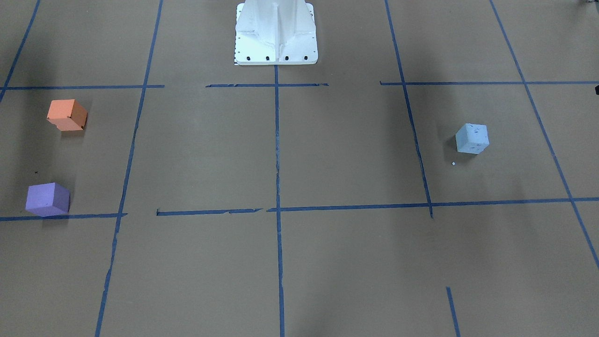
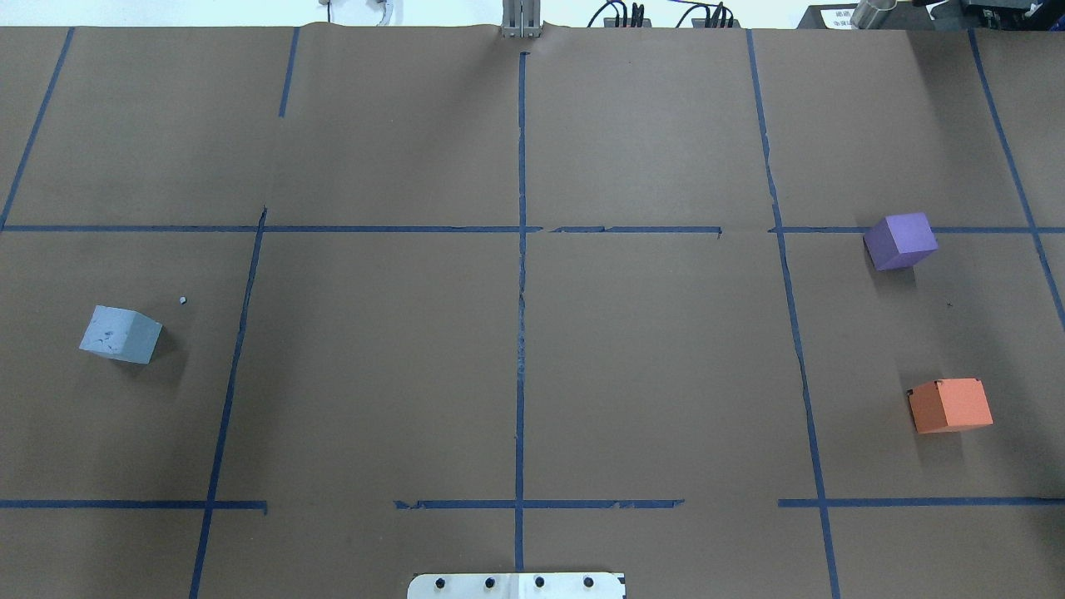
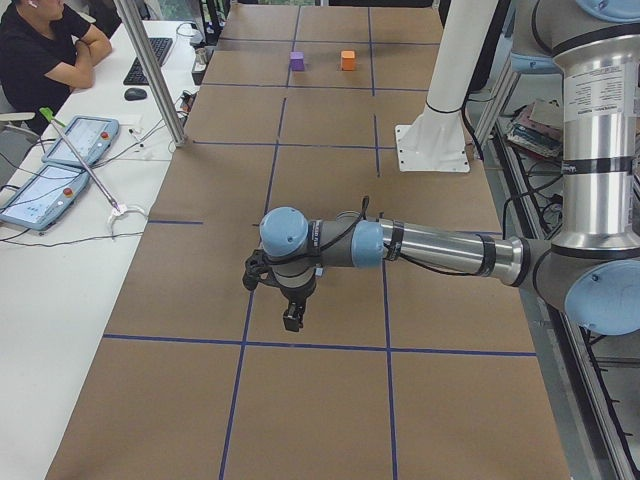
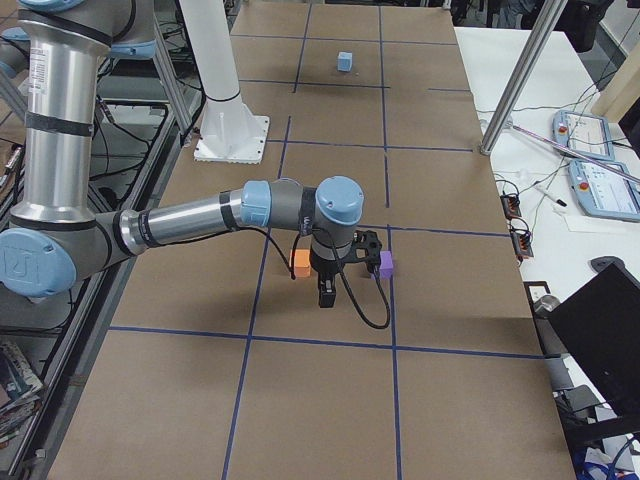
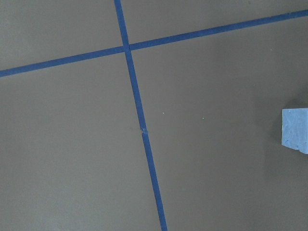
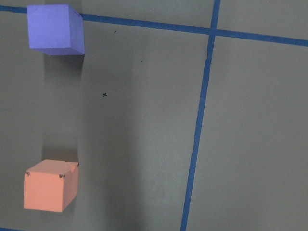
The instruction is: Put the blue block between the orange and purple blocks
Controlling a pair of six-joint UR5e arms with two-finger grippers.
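The pale blue block [image 1: 472,138] lies alone on the robot's left side of the table [image 2: 121,334], and its edge shows at the right of the left wrist view [image 5: 296,130]. The orange block [image 2: 949,405] and the purple block [image 2: 899,240] lie on the robot's right side with a bare gap between them, both seen in the right wrist view, orange [image 6: 50,185] and purple [image 6: 55,29]. My left gripper [image 3: 291,318] hangs above the table, seen only from the side. My right gripper [image 4: 326,296] hangs to the outer side of the orange and purple blocks. I cannot tell whether either is open or shut.
The white robot pedestal [image 1: 276,32] stands at the table's middle rear. Blue tape lines [image 2: 521,333] divide the brown paper into squares. A small white crumb [image 1: 453,163] lies near the blue block. A side desk with tablets [image 3: 80,140] and an operator runs along the table.
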